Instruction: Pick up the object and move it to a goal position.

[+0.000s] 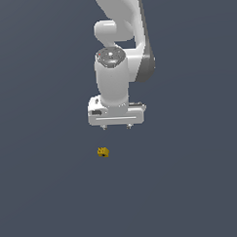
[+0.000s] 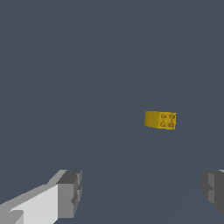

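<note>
Small yellow-orange block (image 2: 160, 120) is being left unheld as the gripper (image 1: 117, 126) is being held above it

Fingers (image 2: 70, 194) are being kept spread, nothing pinched; block is lying apart on the grey floor (image 1: 45, 192); grasp and carry judged still outstanding; no goal marker is being shown.

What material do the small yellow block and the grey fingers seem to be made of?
The yellow block: probably hard plastic, matte, with four round studs on one face like a toy brick. The fingers: flat grey, perhaps rubber or metal; the render shows no texture to tell.
</note>
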